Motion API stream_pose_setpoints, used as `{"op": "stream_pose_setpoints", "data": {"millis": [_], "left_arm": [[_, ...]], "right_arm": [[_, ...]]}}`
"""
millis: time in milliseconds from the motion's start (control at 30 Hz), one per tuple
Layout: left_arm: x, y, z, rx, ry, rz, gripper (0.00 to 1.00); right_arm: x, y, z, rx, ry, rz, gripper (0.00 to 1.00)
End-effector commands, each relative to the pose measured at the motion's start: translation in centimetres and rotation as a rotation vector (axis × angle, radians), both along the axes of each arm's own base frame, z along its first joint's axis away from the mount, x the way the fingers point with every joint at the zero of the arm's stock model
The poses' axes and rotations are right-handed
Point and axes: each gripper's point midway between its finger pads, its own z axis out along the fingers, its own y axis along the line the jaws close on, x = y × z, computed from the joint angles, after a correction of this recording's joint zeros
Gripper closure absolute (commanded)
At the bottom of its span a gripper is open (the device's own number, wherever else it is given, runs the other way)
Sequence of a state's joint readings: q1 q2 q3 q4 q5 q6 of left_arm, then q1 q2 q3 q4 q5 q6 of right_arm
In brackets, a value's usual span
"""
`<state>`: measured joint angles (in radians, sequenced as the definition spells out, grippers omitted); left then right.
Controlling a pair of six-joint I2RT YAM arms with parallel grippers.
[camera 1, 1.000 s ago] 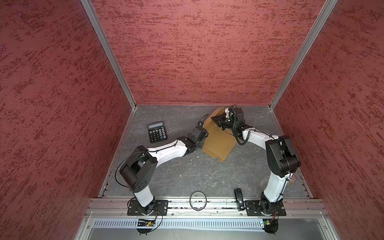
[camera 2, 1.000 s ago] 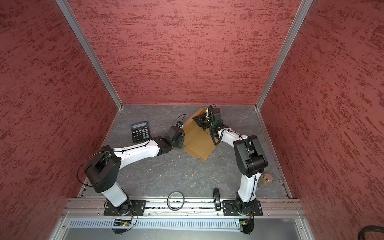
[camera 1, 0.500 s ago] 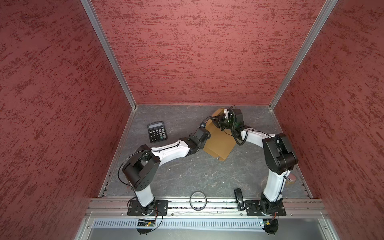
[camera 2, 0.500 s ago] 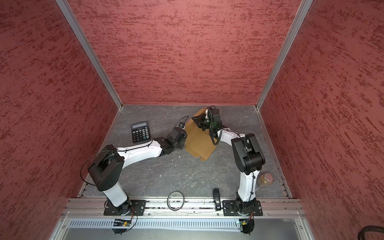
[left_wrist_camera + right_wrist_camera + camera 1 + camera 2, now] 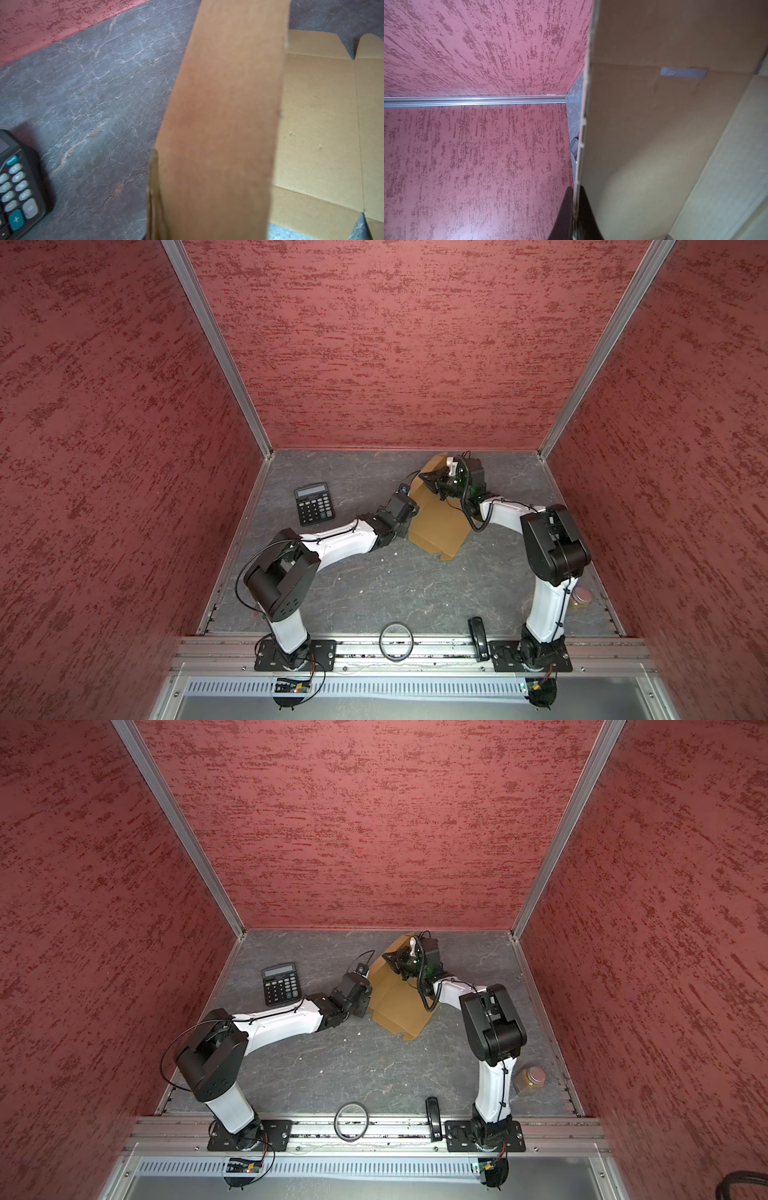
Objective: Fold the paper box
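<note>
Pinching paper box [image 5: 440, 522] far flap with right claw [image 5: 576, 189], likely holding it raised for creasing; bracing side flap near left claw [image 5: 409, 509], cannot tell if clamped.

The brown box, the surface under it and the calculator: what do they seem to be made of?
The paper box looks like thin tan cardboard, matte, with pressed fold lines and cut notches. The table looks like dark grey slate with pale veins, though it could be a printed mat. The calculator seems black plastic, with grey and teal keys.
</note>
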<state>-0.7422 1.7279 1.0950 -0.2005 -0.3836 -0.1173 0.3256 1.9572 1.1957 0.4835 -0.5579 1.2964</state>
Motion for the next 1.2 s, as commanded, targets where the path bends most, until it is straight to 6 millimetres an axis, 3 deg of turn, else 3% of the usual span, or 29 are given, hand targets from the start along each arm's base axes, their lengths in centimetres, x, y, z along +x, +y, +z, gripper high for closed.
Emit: {"op": "stream_pose_setpoints", "data": {"millis": [0, 200, 400, 667, 767, 867, 1033, 1167], "left_arm": [[0.2, 0.0, 0.8, -0.055, -0.007, -0.008, 0.68], [-0.1, 0.5, 1.4, -0.081, 0.009, -0.010, 0.57], [-1.9, 1.5, 3.4, -0.135, 0.018, -0.016, 0.45], [-4.5, 5.8, 6.2, -0.242, 0.032, 0.023, 0.37], [-4.9, 7.9, 5.5, -0.259, 0.048, 0.076, 0.36], [-4.9, 8.6, 4.0, -0.268, 0.065, 0.101, 0.36], [-4.3, 6.8, 1.2, -0.272, 0.104, 0.068, 0.36], [-3.7, 4.9, 0.4, -0.267, 0.105, 0.017, 0.36]], "right_arm": [[0.5, 0.6, 0.5, 0.051, -0.036, 0.000, 0.95], [0.9, 0.7, 0.3, 0.088, -0.039, -0.007, 0.96], [1.2, 0.7, 0.6, 0.085, -0.036, -0.013, 0.97], [1.5, 0.5, 0.4, 0.075, -0.020, -0.031, 0.97], [1.5, 0.5, 0.4, 0.075, -0.014, -0.036, 0.97], [1.6, 0.4, 0.5, 0.068, -0.008, -0.039, 0.97], [1.7, 0.4, 0.5, 0.060, 0.000, -0.040, 0.97], [1.8, 0.3, 0.3, 0.052, 0.004, -0.046, 0.97]]}}
